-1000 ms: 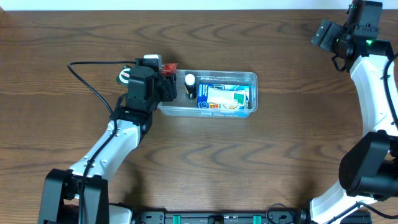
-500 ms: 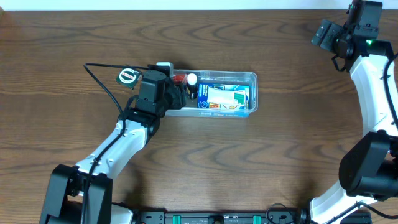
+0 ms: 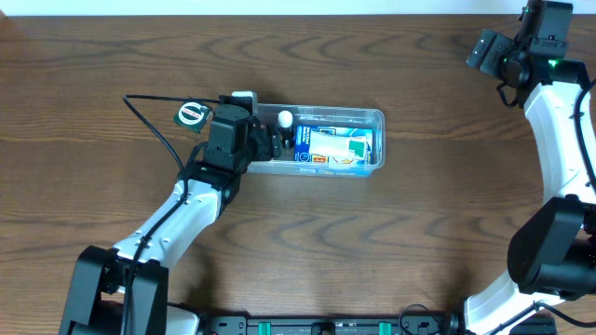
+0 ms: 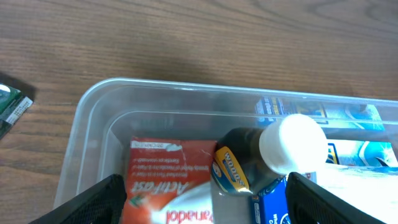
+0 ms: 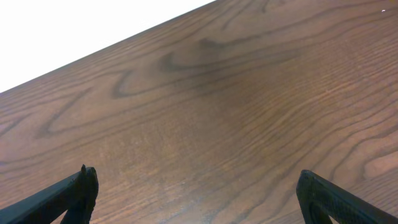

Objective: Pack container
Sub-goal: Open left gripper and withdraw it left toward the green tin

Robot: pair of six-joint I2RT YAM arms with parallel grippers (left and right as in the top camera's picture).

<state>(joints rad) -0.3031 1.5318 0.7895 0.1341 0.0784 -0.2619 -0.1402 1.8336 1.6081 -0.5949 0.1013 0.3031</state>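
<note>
The clear plastic container [image 3: 378,115] lies at the table's centre. It holds a blue and white box [image 3: 335,147] and a dark bottle with a white cap [image 3: 285,119]. My left gripper [image 3: 265,141] is over the container's left end. In the left wrist view the container's rim [image 4: 93,106] curves round a red box [image 4: 168,180] that lies on the bottom, next to the bottle [image 4: 292,143]. My left gripper [image 4: 205,202] is open, with its fingers on either side of the red box and apart from it. My right gripper [image 3: 486,48] is open and empty at the far right back.
A small square green item with a round white label [image 3: 190,113] lies on the table left of the container, and shows at the left edge of the left wrist view [image 4: 9,106]. The right wrist view shows only bare wood under the right gripper [image 5: 199,193].
My left gripper moved slightly right at the container's left end and opened, letting go of the red box. The red box now lies inside. The right arm has not moved.
</note>
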